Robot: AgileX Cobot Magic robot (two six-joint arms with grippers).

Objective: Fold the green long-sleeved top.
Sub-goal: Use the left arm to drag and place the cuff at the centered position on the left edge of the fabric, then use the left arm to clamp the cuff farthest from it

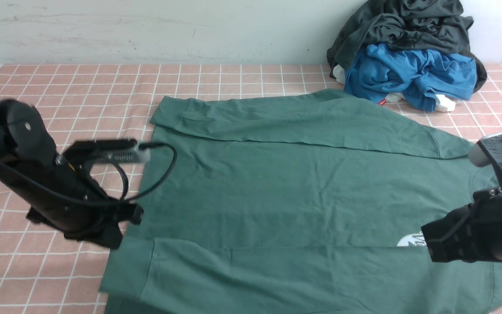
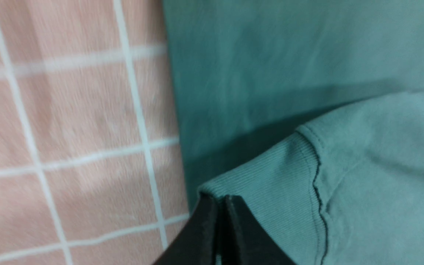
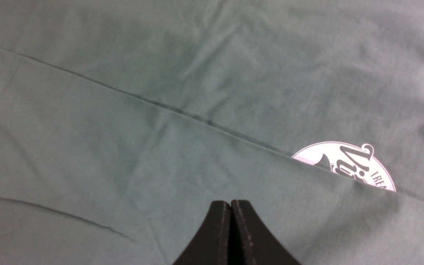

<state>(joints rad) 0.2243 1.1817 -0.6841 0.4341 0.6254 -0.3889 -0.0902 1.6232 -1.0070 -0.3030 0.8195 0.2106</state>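
Note:
The green long-sleeved top [image 1: 294, 192] lies flat on the table, with its neck end toward the right. Both sleeves are folded across the body, the far one [image 1: 299, 117] and the near one [image 1: 277, 274]. My left gripper [image 1: 120, 235] is at the near sleeve's ribbed cuff [image 2: 271, 176]. In the left wrist view this gripper [image 2: 221, 200] is shut on the cuff's corner, which is raised with a shadow under it. My right gripper [image 1: 429, 244] hovers by the white chest logo [image 1: 410, 240]. In the right wrist view it [image 3: 230, 204] is shut and empty above the near sleeve, with the logo [image 3: 348, 162] half covered.
A pile of a dark grey-black garment [image 1: 403, 30] and a bright blue garment [image 1: 412, 74] sits at the back right against the white wall. The pink checked cloth [image 1: 59, 87] covers the table around the top.

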